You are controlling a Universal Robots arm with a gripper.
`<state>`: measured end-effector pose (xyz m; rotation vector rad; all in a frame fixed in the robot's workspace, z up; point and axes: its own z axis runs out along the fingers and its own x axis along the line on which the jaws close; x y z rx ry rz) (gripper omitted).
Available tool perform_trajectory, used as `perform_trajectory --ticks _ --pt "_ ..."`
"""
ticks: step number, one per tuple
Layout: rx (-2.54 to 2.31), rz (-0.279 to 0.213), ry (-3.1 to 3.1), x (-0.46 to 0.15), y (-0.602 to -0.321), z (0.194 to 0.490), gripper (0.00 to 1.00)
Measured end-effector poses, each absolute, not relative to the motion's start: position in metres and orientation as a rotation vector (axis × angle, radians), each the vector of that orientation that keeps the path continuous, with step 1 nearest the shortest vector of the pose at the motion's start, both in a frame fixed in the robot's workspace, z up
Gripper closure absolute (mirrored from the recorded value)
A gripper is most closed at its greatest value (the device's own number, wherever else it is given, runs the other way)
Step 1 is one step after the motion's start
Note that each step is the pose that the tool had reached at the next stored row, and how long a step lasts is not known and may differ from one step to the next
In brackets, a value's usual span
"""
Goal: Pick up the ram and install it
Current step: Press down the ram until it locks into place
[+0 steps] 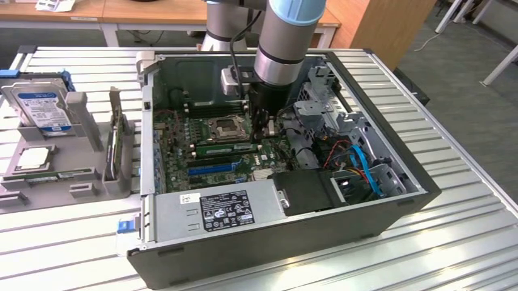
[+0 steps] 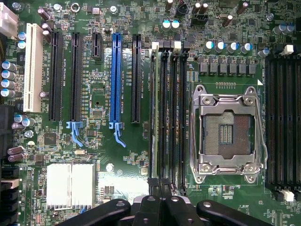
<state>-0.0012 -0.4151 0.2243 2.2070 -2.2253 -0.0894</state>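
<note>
We see the ram already standing edge-on in a memory slot beside the CPU socket, with our gripper, fingers closed together, directly above its end, apparently pressing it home.

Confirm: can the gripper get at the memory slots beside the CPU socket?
Probably yes. The case lies open, the gripper hangs directly over the memory slots next to the CPU socket, and nothing visible lies across them.

No legible text or labels.
</note>
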Motion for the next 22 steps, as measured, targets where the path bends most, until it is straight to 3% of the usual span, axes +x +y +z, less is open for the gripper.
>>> perform_trajectory --ticks 15,22 --pt "2.207 -0.090 -2.225 -0.001 -0.415 0.223 0.90" --pt "2.207 -0.089 -2.225 -0.001 -0.415 0.240 0.90"
